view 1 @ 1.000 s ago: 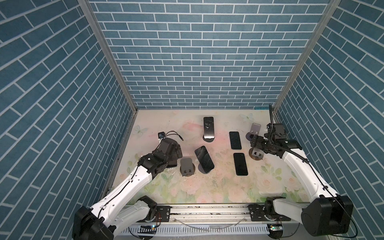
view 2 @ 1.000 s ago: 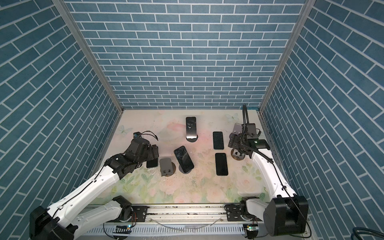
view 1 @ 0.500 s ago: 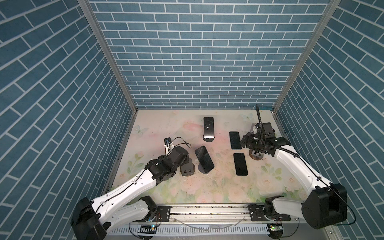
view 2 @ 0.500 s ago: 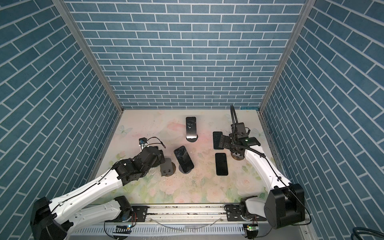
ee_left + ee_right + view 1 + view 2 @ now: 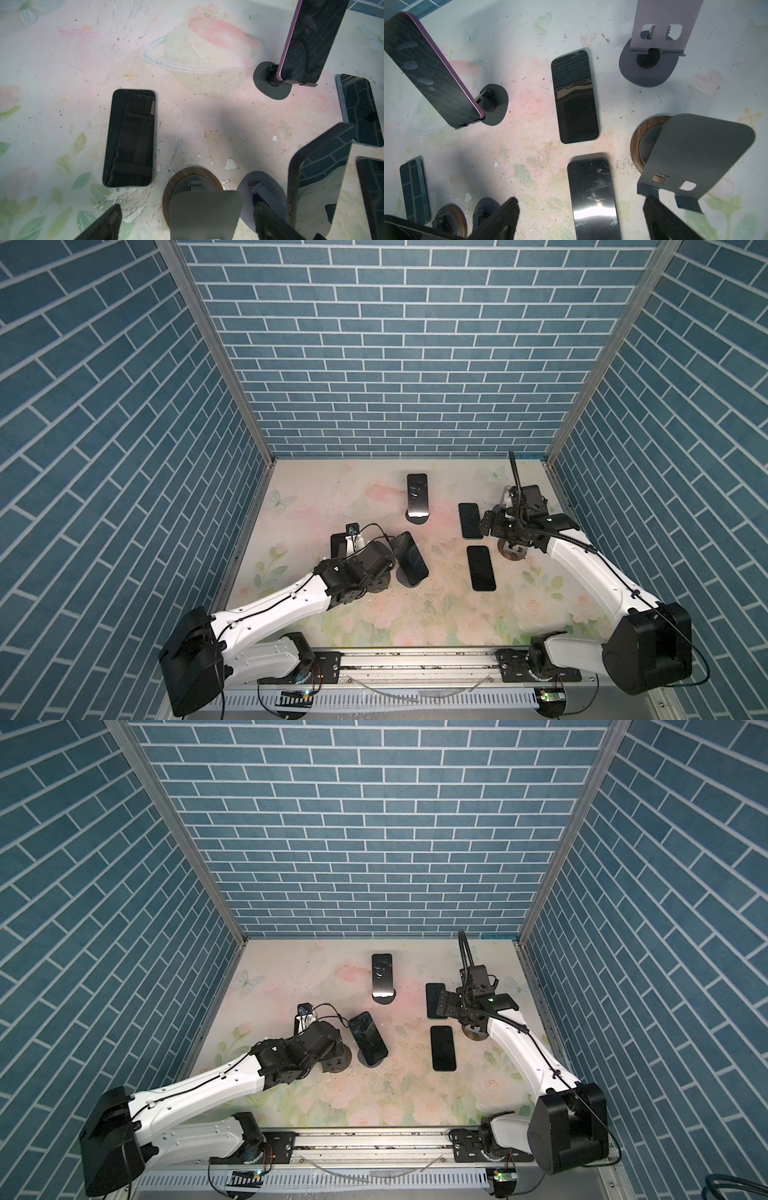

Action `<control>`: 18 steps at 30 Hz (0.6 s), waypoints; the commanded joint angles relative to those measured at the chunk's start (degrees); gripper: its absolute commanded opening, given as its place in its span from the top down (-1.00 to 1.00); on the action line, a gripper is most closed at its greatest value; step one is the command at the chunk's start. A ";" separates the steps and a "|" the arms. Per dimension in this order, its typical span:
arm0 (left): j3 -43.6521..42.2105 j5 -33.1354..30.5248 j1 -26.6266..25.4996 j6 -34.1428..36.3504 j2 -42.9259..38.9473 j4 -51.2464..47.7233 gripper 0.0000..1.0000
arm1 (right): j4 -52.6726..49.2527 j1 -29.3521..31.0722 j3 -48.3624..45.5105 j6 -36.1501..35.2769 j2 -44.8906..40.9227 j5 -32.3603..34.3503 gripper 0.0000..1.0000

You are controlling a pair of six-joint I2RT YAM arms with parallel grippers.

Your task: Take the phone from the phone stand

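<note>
Left wrist view: the left gripper [image 5: 188, 207] is spread wide and holds nothing. One finger [image 5: 104, 224] sits on each side of the bare back plate of the left wood-based stand [image 5: 205, 214]. Only the blurred fingertips show, cut off by the frame edge.
Phone to remove: the dark phone [image 5: 318, 176] leans tilted on its grey-based stand [image 5: 259, 187], just beside the left gripper. The stand's neck is partly hidden behind a finger.
Other propped phone: the purple-edged phone [image 5: 417, 497] rests on the back stand [image 5: 417, 517], well apart from both grippers. Its top is cropped in the left wrist view.
Hidden in both top views: the left arm [image 5: 282, 605] covers its own fingers, most of the left wood-based stand, and part of a flat phone [image 5: 337, 542].
Right wrist view: the right gripper [image 5: 581, 207] has its fingers wide apart and empty. A scratched flat phone [image 5: 593, 197] shows between them and runs out of frame.
Left arm pose: stretched low across the floral table [image 5: 415, 614], with the wrist bent over the stand.
Right arm pose: the right arm [image 5: 590, 568] reaches along the right side with its wrist turned toward the centre. It hides most of the right wood-based stand [image 5: 695, 153].
Cropped: the plate of the empty grey stand [image 5: 650, 68].
</note>
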 commanded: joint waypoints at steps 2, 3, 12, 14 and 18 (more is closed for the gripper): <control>-0.81 0.37 -0.84 -1.00 2.20 1.49 -0.99 | 0.22 0.34 -0.68 1.77 -0.17 0.79 -0.89; -0.86 0.63 -0.84 -0.77 2.66 1.78 -0.99 | 0.22 0.34 -0.63 1.72 -0.09 0.79 -0.89; -1.34 2.52 -0.84 -0.04 6.29 4.22 -0.96 | 0.08 0.34 0.22 1.40 1.26 0.62 -0.89; -1.18 2.41 -0.84 -0.04 7.27 4.14 -0.95 | 0.00 0.34 0.42 1.42 1.62 0.57 -0.89; -0.68 2.41 -0.84 0.38 9.23 4.20 -0.89 | 0.03 0.34 0.76 1.33 2.37 0.48 -0.89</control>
